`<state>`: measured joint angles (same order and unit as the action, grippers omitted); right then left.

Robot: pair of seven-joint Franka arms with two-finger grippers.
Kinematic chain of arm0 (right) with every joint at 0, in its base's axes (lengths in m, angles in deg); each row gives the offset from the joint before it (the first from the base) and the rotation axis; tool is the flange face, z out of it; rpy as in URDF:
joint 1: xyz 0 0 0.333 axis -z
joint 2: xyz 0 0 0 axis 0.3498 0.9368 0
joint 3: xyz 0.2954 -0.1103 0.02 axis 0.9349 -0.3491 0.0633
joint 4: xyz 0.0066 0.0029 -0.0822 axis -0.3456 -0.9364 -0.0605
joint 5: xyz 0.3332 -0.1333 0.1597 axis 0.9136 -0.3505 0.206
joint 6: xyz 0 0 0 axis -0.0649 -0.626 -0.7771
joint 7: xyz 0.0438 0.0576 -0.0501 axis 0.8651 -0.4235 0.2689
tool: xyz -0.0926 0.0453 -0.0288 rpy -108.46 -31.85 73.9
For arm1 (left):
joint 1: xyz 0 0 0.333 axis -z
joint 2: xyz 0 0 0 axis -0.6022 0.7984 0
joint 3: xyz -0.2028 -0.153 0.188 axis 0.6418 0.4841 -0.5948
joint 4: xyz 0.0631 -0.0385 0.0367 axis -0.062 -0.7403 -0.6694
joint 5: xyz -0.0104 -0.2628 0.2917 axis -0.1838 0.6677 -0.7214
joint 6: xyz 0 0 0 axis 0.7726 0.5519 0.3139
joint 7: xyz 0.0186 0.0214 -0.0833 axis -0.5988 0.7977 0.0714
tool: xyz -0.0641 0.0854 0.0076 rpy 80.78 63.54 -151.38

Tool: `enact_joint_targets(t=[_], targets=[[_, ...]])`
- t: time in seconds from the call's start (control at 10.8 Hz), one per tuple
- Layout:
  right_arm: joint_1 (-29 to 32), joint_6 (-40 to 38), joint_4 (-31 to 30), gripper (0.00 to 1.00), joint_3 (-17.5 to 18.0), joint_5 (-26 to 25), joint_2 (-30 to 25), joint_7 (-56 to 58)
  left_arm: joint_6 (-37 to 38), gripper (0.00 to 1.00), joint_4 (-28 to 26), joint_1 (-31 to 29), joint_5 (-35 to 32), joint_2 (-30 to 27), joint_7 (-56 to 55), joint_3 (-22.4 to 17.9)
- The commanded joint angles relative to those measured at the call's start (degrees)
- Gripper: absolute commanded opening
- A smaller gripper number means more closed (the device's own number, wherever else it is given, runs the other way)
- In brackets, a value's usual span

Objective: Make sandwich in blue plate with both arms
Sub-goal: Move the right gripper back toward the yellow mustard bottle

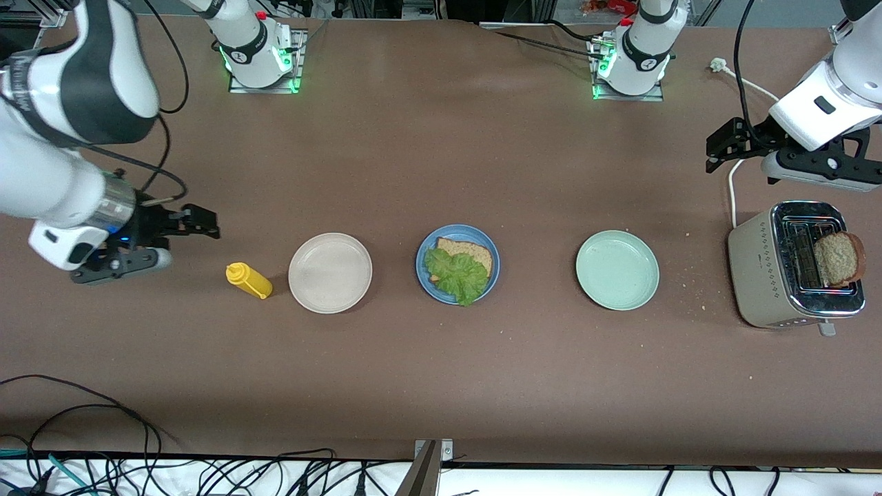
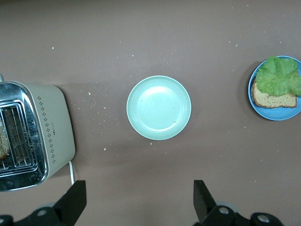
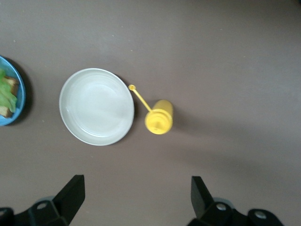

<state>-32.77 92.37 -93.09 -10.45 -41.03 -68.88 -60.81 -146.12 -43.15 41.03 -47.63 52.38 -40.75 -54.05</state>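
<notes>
The blue plate (image 1: 424,265) sits mid-table and holds one brown toast slice (image 1: 472,251) with a ruffled green lettuce leaf (image 1: 456,275) on top of it. A second toast slice (image 1: 838,258) stands up out of the toaster (image 1: 758,275) at the left arm's end of the table. My left gripper (image 1: 716,148) hangs open and empty above the table beside the toaster. My right gripper (image 1: 203,224) hangs open and empty above the table by the yellow bottle (image 1: 248,280). The left wrist view shows the blue plate (image 2: 282,115), the lettuce (image 2: 280,75) and the open left gripper (image 2: 139,193).
A pale mint plate (image 1: 617,270) lies between the blue plate and the toaster. A beige plate (image 1: 330,273) lies between the blue plate and the yellow squeeze bottle. Both are bare. Crumbs are scattered near the toaster, and its white cord (image 1: 732,193) runs toward the arm bases.
</notes>
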Motion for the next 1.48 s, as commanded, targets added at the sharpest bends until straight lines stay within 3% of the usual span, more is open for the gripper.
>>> enact_joint_targets(t=[0.0,0.46,0.83,1.02,1.39], targets=[[6.91,-0.38,-2.19,1.00,3.18,-1.14,-1.24,11.63,0.95,1.00,0.96,-0.31,-0.65,-0.03,-0.15,0.31],[13.51,0.06,-1.66,1.00,5.91,1.39,3.24,29.04,0.95,1.00,0.96,-1.79,-0.65,0.68,0.37,-0.05],[18.44,0.32,-0.96,1.00,6.18,14.12,9.65,48.19,0.95,1.00,0.96,-1.89,-0.65,0.68,0.29,0.13],[19.93,0.58,-0.52,1.00,6.18,16.86,12.55,55.15,0.95,1.00,0.96,-1.89,-0.65,0.68,0.29,0.13],[23.19,1.28,-0.52,1.00,6.09,28.54,19.58,70.00,0.95,1.00,0.96,-1.89,-0.65,0.68,0.29,0.13]])
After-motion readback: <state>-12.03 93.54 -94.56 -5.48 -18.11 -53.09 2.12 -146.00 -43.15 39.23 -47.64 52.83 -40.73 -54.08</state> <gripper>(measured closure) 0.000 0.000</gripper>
